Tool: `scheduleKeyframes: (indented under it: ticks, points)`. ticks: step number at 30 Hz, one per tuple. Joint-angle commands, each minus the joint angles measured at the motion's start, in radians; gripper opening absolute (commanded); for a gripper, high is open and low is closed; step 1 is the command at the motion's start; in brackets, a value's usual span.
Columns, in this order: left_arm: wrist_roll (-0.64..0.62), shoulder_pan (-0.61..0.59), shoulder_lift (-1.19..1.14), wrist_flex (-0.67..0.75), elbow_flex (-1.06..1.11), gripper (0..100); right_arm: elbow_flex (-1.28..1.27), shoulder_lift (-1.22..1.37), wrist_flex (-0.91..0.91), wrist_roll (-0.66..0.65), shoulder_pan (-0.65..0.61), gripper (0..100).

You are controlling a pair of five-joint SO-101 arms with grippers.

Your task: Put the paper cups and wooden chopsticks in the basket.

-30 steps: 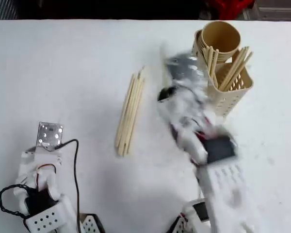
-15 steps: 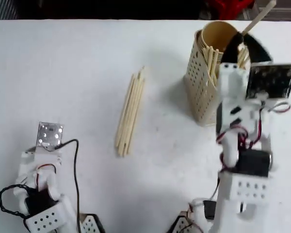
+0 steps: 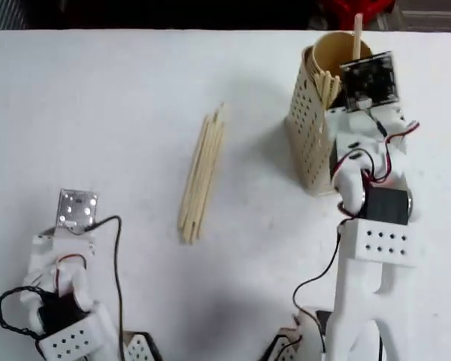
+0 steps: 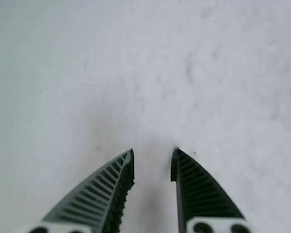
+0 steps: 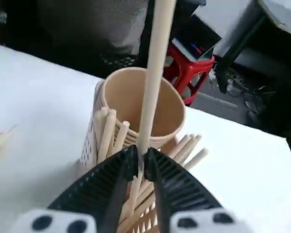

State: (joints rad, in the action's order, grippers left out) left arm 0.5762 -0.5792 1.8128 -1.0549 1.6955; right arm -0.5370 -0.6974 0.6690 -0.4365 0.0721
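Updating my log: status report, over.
Right gripper shut on chopstick over basket. Left gripper open over table. Bundle of chopsticks on table, away from basket. Nothing blocking.

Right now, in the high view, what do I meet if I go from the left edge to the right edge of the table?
left arm → loose wooden chopsticks → basket → right arm, its gripper shut on one chopstick
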Motion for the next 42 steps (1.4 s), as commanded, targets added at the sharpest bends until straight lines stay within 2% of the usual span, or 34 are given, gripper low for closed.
scheduleKeyframes:
  ticks: [1,7,10,15,19,22,25,27,31,34,38,42]
  points:
    - [0.005,-0.007,0.007,-0.003,-0.003,14,0.038,0.002,0.018,-0.015,-0.008,1.8]
    - [0.005,-0.007,0.007,-0.003,-0.003,14,0.040,-0.008,0.022,-0.015,-0.004,3.3]
    - [0.005,-0.007,0.007,-0.003,-0.003,14,0.044,-0.010,0.022,0.003,-0.007,11.5]
    - [0.005,-0.007,0.007,-0.003,-0.003,14,0.044,-0.010,0.022,0.117,-0.001,25.1]
    - [0.005,-0.007,0.007,-0.003,-0.003,14,0.037,-0.071,0.036,0.120,-0.002,26.1]
    - [0.005,-0.007,0.007,-0.003,-0.003,14,0.046,-0.174,0.101,0.120,-0.012,20.4]
    - [0.005,-0.007,0.007,-0.003,-0.003,14,0.081,-0.255,0.193,0.120,-0.093,9.0]
    - [0.005,-0.007,0.007,-0.003,-0.003,14,0.130,-0.259,0.286,0.126,-0.177,5.7]
    - [0.005,-0.007,0.007,-0.003,-0.003,14,0.199,-0.166,0.398,0.130,-0.381,10.8]
    - [0.005,-0.007,0.007,-0.003,-0.003,14,0.203,-0.024,0.423,0.193,-0.507,15.5]
    - [0.005,-0.007,0.007,-0.003,-0.003,14,0.206,0.217,0.389,0.261,-0.579,17.8]
    - [0.005,-0.007,0.007,-0.003,-0.003,14,0.209,0.450,0.303,0.278,-0.598,17.7]
